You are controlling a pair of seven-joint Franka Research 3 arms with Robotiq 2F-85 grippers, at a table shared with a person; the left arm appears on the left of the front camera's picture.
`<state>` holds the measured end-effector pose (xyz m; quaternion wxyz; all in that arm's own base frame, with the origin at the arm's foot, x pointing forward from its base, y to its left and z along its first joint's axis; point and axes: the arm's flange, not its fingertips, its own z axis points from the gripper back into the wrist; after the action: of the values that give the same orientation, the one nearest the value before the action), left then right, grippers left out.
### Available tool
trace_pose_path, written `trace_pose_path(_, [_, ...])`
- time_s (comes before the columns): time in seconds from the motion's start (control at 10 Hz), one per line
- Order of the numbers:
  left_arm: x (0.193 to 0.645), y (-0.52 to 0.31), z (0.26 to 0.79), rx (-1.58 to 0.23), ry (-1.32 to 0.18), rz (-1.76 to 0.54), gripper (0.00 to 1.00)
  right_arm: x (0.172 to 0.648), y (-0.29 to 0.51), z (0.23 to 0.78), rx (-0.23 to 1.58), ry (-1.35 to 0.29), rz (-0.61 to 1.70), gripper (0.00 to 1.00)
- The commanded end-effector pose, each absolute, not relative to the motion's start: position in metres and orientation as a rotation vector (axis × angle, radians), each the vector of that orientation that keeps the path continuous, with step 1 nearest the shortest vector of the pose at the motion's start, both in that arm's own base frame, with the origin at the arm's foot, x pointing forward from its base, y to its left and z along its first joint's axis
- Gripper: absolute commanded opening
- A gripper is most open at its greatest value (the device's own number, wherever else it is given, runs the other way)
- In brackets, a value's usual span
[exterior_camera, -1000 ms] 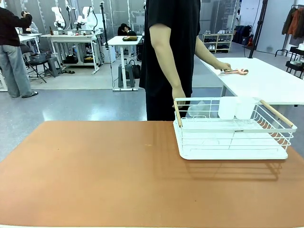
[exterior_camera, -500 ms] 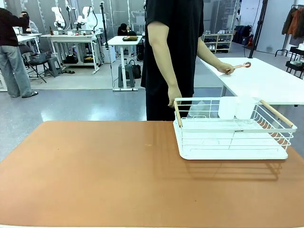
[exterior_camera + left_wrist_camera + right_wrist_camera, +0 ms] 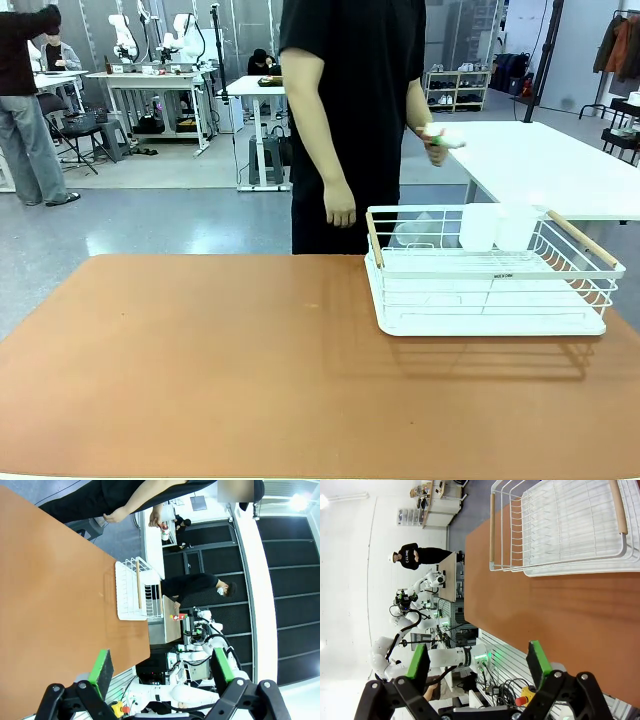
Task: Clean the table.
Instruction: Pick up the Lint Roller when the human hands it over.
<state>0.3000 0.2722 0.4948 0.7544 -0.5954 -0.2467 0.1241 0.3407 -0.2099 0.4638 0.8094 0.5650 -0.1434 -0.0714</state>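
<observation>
The desk (image 3: 200,370), a wide, matte reddish-brown top with a leather-like finish and rounded far corners, stretches level across the foreground. Its left and middle lie bare and flat under even light. A white wire rack (image 3: 490,322) stands on its far right part, close to the far edge.
</observation>
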Motion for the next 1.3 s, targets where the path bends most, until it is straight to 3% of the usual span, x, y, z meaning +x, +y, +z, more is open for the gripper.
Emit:
trace_pose_path(0.0, [0.2958,0.2729,0.4971,-1.310,-0.548,0.254,1.00,0.3374,-0.2089,0.4656,1.214,-0.323,-0.136,1.00])
trace_pose_path(1.2, [0.2958,0.2729,0.4971,-1.310,-0.548,0.254,1.00,0.3374,-0.2089,0.4656,1.214,-0.323,-0.136,1.00])
